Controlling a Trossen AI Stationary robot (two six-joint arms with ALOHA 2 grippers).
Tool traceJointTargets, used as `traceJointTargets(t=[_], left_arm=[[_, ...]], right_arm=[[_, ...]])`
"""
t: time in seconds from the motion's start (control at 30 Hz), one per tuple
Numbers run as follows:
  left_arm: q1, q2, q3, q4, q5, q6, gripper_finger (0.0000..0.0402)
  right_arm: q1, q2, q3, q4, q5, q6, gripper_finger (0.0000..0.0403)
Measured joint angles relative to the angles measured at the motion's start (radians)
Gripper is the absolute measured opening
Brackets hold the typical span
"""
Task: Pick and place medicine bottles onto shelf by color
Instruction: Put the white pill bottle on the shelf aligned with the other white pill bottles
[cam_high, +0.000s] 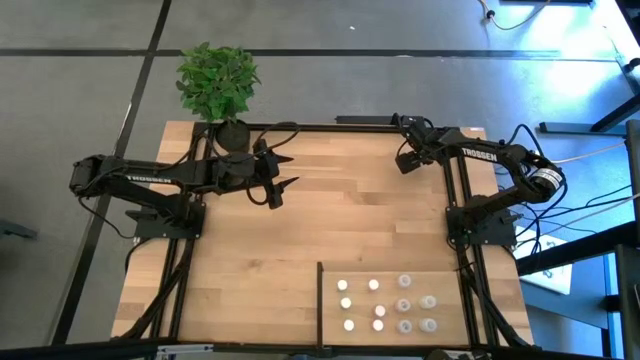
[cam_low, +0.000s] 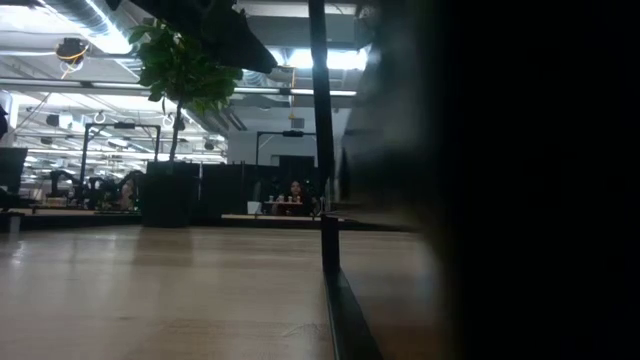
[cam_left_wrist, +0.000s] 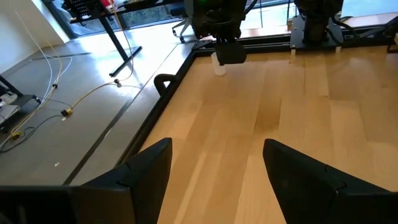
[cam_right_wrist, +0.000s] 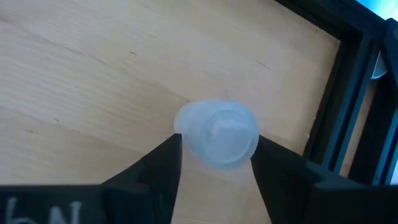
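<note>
One translucent white medicine bottle (cam_right_wrist: 217, 127) stands on the tabletop near the far right corner; in the left wrist view this bottle (cam_left_wrist: 219, 67) shows under my right gripper. My right gripper (cam_high: 403, 163) (cam_right_wrist: 216, 139) is over it, fingers closing on its sides. Several more medicine bottles (cam_high: 404, 304), white and translucent grey, stand in rows on the shelf (cam_high: 448, 280) at the near right. My left gripper (cam_high: 288, 172) (cam_left_wrist: 217, 146) hangs open above the far middle of the table, nothing between its fingers. My right gripper has the bottle between its two fingers, one on each side of the round body (cam_right_wrist: 186, 142). The fingers come from above, slanting down. The bottle stands upright, and its bottom appears to rest on the tabletop.
A potted plant (cam_high: 218, 85) stands at the table's far left edge. A black frame rail (cam_right_wrist: 339, 93) runs close beside the bottle along the table's edge. The shelf's black edge strip (cam_low: 330, 270) rises in the low view. Bare planks (cam_high: 300, 240) fill the table's middle.
</note>
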Motion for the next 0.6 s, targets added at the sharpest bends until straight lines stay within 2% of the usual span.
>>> traceJointTargets(t=[0.3,0.43,0.6], left_arm=[[0.0,0.0,0.0,0.0,0.0,-0.001,0.0247],[0.0,0.0,0.0,0.0,0.0,-0.001,0.0247],[0.0,0.0,0.0,0.0,0.0,-0.001,0.0247]], right_arm=[[0.0,-0.001,0.0,-0.001,0.0,-0.002,0.0135],[0.0,-0.001,0.0,-0.003,0.0,-0.002,0.0136],[0.0,-0.001,0.0,-0.004,0.0,-0.002,0.0159]])
